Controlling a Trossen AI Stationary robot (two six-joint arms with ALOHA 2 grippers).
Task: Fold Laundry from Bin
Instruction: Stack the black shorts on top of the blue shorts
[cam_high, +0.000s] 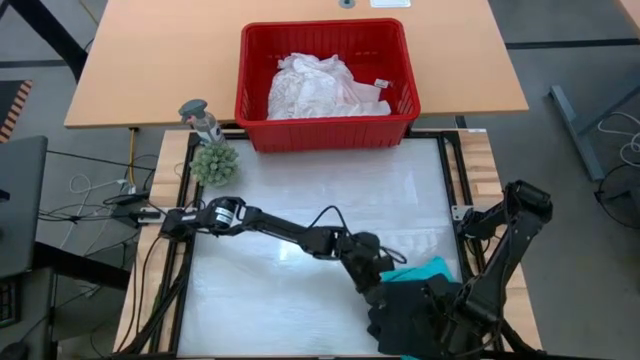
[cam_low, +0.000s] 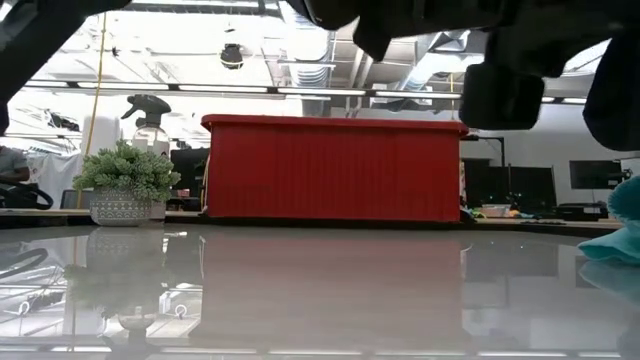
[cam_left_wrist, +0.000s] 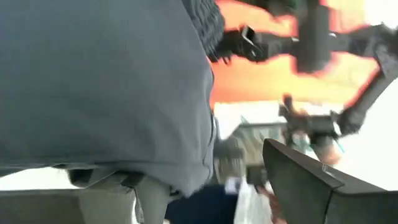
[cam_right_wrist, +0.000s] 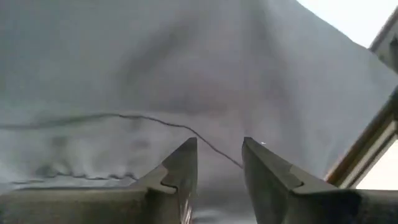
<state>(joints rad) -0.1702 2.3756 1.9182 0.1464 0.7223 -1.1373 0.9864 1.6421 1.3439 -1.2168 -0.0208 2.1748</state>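
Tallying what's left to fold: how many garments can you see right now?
3: white laundry in the bin; a teal garment and a black one at the table's near right, under the grippers. More may be hidden beneath.

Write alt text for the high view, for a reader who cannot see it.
Both dark arms meet over a black garment and a teal garment at the near right corner of the white work surface. Behind it, a red bin holds white laundry, with a small plant and spray bottle to its left.
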